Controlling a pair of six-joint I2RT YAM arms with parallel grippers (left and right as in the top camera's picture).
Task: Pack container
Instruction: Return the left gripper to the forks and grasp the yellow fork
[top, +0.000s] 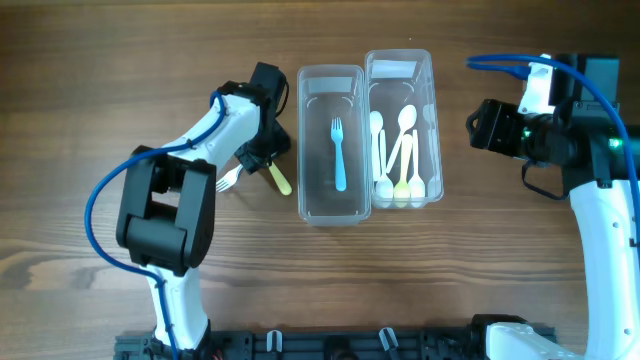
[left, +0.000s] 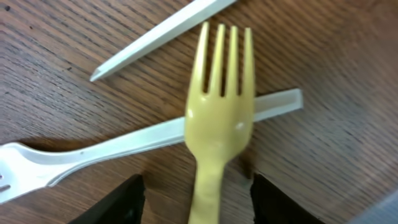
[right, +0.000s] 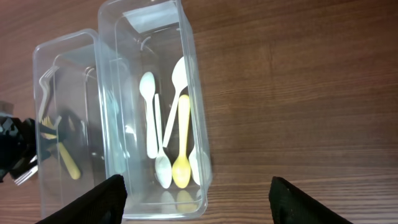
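Note:
A yellow fork (left: 219, 118) lies on the table across a white fork (left: 124, 146); a third white utensil handle (left: 155, 38) lies beyond them. My left gripper (left: 198, 199) (top: 262, 158) is open, its fingers either side of the yellow fork's handle, low over the table left of the containers. The left clear container (top: 308, 140) holds a blue fork (top: 338, 152). The right clear container (top: 436, 120) holds several white and yellow spoons (top: 400, 160). My right gripper (right: 196, 199) is open and empty, held above the table to the right of the containers (top: 480, 125).
The yellow fork's handle (top: 280, 180) sticks out toward the left container's wall. The white fork's head (top: 226, 181) lies left of my left gripper. The two containers stand side by side at the table's middle. A blue cable runs by each arm.

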